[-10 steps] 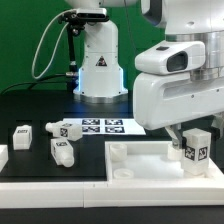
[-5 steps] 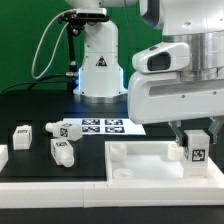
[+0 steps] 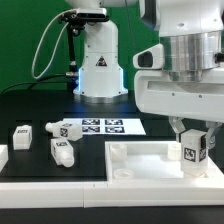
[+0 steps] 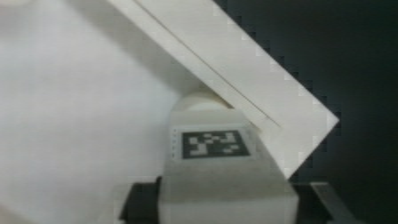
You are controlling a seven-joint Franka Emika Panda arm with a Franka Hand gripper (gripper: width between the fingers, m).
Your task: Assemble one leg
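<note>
My gripper [image 3: 192, 140] is shut on a white leg [image 3: 194, 148] with a black-and-white tag, held upright over the right-hand corner of the large flat white panel [image 3: 140, 160]. In the wrist view the leg [image 4: 217, 150] sits between my two dark fingers [image 4: 146, 200], its tip close to the panel's corner edge [image 4: 267, 100]. Three more legs lie on the black table at the exterior view's left: one [image 3: 22, 133], one [image 3: 61, 129] and one [image 3: 62, 151].
The marker board [image 3: 105, 126] lies behind the panel, in front of the robot base [image 3: 98, 60]. A white block [image 3: 3, 157] sits at the far left edge. A white raised border [image 3: 60, 187] runs along the table's front.
My gripper has turned a good way and closed on the leg. The loose legs have not moved.
</note>
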